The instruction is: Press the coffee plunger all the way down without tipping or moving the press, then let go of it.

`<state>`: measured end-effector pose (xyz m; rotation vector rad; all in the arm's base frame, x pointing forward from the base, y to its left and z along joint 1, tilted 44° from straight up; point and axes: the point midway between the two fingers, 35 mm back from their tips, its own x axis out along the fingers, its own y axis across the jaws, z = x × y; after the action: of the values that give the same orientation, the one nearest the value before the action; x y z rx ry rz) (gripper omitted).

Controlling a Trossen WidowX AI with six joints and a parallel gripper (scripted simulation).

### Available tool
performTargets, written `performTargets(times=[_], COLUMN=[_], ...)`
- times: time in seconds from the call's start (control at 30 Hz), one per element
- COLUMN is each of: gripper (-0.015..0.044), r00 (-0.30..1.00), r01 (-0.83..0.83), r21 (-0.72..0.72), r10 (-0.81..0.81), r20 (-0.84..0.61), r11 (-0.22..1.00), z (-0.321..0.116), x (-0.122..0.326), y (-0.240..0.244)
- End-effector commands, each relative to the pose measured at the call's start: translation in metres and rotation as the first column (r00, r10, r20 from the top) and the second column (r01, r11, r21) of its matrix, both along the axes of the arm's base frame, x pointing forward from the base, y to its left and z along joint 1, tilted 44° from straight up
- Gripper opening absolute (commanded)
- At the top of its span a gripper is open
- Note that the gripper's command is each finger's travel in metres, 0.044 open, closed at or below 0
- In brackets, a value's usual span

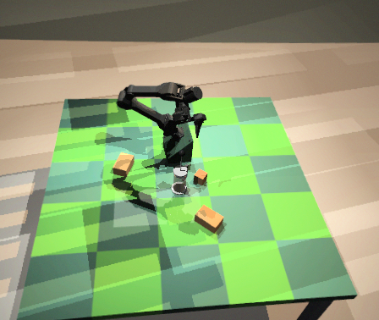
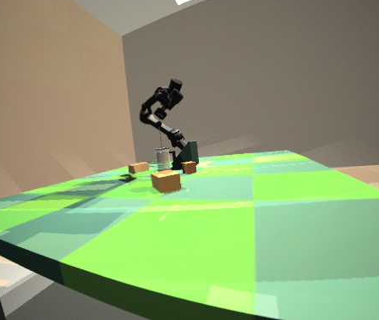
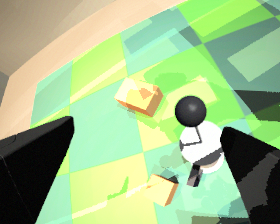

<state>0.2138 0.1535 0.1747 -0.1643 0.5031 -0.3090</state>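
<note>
The coffee press (image 1: 180, 181) (image 2: 162, 158) (image 3: 201, 148) is a small glass cylinder standing upright on the green checkered table top (image 1: 272, 232) (image 2: 230, 232), just in front of the arm's base. Its thin rod rises from the lid, and the wrist view shows the black plunger knob (image 3: 190, 111) on top. My gripper (image 1: 186, 128) (image 2: 162, 115) (image 3: 150, 129) points down, hangs above the press and is open and empty. In the wrist view the knob lies between the two fingers, closer to the right one, with clear space around it.
Three orange blocks lie around the press: one to its left (image 1: 123, 164) (image 2: 139, 168), a small one close on its right (image 1: 200, 176) (image 2: 189, 167) and one nearer the front (image 1: 209, 218) (image 2: 166, 180). Two blocks show in the wrist view (image 3: 139, 96) (image 3: 163, 187).
</note>
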Motion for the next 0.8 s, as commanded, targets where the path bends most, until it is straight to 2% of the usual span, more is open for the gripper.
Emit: performTargets(times=[0.0,0.13,0.77], gripper=[0.044,0.044,0.044], r00=[0.989,0.989,0.989], r01=[-0.148,-0.144,-0.147], r21=[-0.491,-0.493,-0.485], r10=[0.142,0.139,0.135], r20=[-0.05,-0.046,-0.059], r11=[0.858,0.858,0.862], z=[0.002,-0.014,-0.023], x=[-0.004,-0.004,0.009], y=[-0.02,-0.037,-0.041])
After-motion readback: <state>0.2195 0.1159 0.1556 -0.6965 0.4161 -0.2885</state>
